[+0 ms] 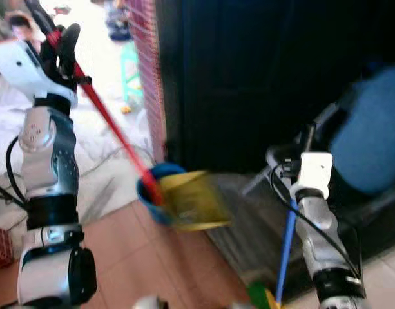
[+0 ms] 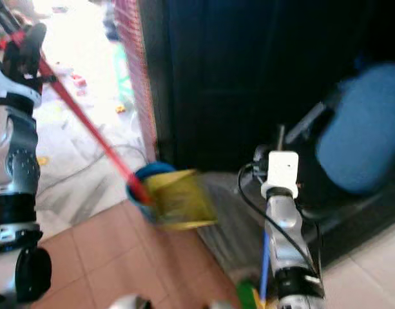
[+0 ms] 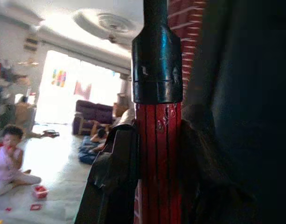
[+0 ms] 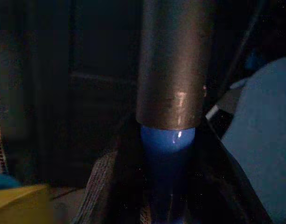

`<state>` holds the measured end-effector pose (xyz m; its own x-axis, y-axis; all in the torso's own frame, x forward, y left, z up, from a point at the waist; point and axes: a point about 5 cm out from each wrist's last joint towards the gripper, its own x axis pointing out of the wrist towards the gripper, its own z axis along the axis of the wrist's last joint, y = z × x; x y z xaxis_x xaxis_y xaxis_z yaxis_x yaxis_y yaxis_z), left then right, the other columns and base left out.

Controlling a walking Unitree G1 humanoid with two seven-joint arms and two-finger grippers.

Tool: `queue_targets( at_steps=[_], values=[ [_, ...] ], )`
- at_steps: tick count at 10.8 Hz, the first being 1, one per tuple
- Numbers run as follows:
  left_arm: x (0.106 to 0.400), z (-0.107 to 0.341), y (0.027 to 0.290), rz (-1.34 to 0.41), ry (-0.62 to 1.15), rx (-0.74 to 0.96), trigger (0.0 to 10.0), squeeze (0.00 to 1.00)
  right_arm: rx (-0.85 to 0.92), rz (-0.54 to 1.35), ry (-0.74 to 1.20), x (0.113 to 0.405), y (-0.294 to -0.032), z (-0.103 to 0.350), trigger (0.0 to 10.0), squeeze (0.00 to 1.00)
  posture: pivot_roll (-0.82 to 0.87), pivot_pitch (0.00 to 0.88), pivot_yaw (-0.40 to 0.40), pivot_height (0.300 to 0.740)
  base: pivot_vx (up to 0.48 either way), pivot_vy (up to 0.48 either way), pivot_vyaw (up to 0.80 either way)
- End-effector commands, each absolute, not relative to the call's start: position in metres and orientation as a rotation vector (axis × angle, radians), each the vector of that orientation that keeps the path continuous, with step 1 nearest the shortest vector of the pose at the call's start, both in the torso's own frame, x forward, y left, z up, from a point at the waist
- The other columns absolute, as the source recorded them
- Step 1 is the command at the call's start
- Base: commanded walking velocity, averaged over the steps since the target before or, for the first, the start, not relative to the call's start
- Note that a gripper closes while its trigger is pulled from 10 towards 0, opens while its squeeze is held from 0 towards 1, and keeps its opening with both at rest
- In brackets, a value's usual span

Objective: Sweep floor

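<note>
My left claw (image 1: 58, 42) is clamped on the red dustpan handle (image 1: 113, 125), raised at far left; my right claw (image 4: 168, 186) is closed around the blue handle (image 1: 286, 248) at near right.

The red handle slants from my left claw down and right to the yellow dustpan (image 1: 152, 193), in front of a blue bucket which sits on the tile floor (image 1: 152, 257) just beside the foot of a brick pillar (image 1: 149, 77) and a dark door (image 1: 261, 77). The blue handle runs down from my right wrist; a grey sleeve (image 4: 173, 65) caps it above. A blue rounded object (image 1: 371, 135) lies at far right. A child (image 3: 10, 161) sits on the bright floor in the far room, with a dark sofa (image 3: 94, 114) beyond.
</note>
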<state>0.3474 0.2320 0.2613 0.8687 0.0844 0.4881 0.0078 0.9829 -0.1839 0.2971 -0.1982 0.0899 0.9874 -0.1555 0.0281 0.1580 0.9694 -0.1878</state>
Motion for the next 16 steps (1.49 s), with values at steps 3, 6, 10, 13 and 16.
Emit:
queue_targets(
  at_steps=[3,6,10,13,16],
  values=[
    [0.345,0.285,0.244,0.093,-0.611,-0.116,10.0,0.00,-0.227,-0.143,-0.064,0.301,-0.197,0.101,10.0,0.00,-0.08,0.000,-0.001,0.740,0.292,0.380,0.00],
    [0.346,0.286,0.245,0.102,-0.622,-0.090,10.0,0.00,-0.228,-0.139,-0.063,0.301,-0.196,0.101,10.0,0.00,-0.08,0.000,-0.002,0.740,0.240,0.416,0.00],
    [0.346,0.285,0.237,0.096,-0.635,-0.041,10.0,0.00,-0.226,-0.138,-0.063,0.301,-0.196,0.100,10.0,0.00,-0.08,0.000,-0.002,0.740,0.272,0.274,0.00],
    [0.348,0.277,0.219,0.073,-0.624,-0.055,10.0,0.00,-0.222,-0.132,-0.066,0.302,-0.193,0.100,10.0,0.00,-0.07,0.000,-0.002,0.740,0.320,0.000,0.00],
    [0.347,0.269,0.201,0.032,-0.610,-0.061,10.0,0.00,-0.236,-0.123,-0.070,0.302,-0.190,0.100,10.0,0.00,-0.07,0.000,0.000,0.740,0.000,0.000,0.00]
  ],
)
